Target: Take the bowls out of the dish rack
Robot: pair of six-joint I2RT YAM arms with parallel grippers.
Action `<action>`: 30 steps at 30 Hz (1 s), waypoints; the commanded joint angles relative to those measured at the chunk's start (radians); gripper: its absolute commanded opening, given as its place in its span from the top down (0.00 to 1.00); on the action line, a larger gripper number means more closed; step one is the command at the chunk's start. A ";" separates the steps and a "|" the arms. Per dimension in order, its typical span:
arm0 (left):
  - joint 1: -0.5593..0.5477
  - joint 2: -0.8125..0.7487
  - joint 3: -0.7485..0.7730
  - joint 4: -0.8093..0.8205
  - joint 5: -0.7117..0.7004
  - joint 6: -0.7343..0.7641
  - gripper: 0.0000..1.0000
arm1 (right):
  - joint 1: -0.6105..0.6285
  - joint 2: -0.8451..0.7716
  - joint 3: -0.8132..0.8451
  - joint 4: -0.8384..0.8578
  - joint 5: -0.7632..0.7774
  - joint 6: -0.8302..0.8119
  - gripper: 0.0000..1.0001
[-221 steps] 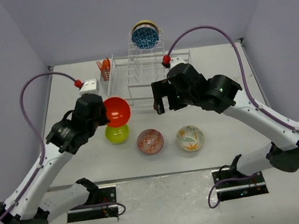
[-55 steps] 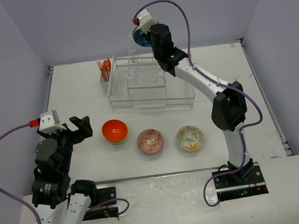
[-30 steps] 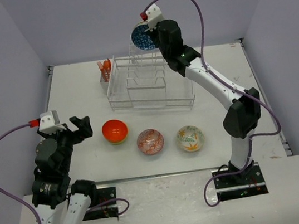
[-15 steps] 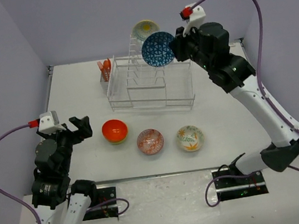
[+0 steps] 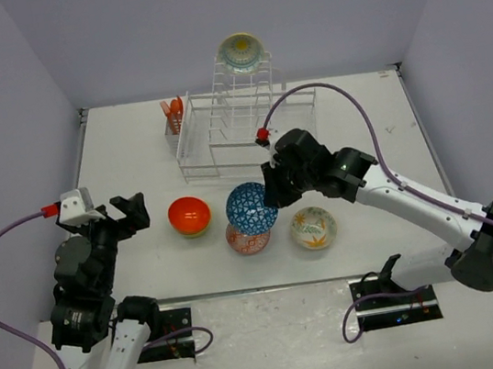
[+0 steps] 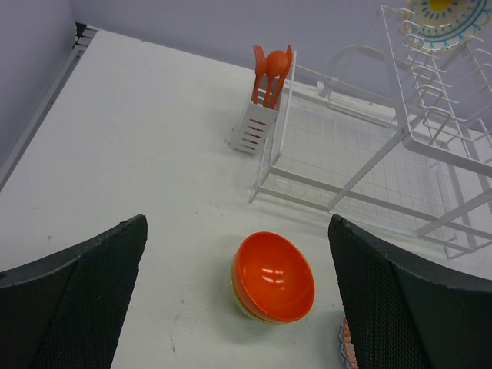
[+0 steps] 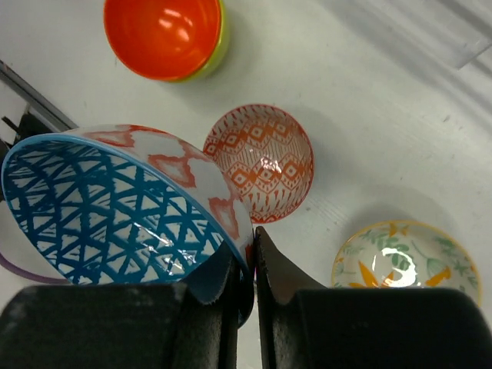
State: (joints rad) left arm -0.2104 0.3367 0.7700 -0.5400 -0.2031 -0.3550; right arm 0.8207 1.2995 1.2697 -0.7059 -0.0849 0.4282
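Bright, even light, seemingly from overhead, with soft shadows and small glints on the plain orange bowl (image 6: 274, 278).

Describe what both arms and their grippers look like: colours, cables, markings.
The left arm and right arm have white links and black joint housings. A purple cable with a red plug loops to each wrist. The left gripper and right gripper are black; the left's broad fingers show a fine mesh texture. No lettering is legible.

White arms (image 5: 416, 201), black joints (image 5: 318, 169) (purple cables (image 5: 311, 85))
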 commanded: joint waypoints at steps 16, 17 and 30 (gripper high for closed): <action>-0.014 -0.027 -0.012 0.022 -0.041 0.002 0.00 | 0.023 0.283 -0.029 0.025 -0.042 0.069 1.00; -0.014 -0.027 -0.012 0.023 -0.042 0.001 0.00 | 0.023 0.299 -0.024 0.028 -0.052 0.063 1.00; -0.026 -0.036 -0.012 0.021 -0.048 -0.001 0.00 | 0.024 0.396 0.017 0.040 -0.067 0.047 0.93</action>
State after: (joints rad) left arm -0.2287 0.3088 0.7700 -0.5404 -0.2359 -0.3557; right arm 0.8398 1.6970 1.2407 -0.6930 -0.1234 0.4721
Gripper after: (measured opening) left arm 0.997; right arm 0.098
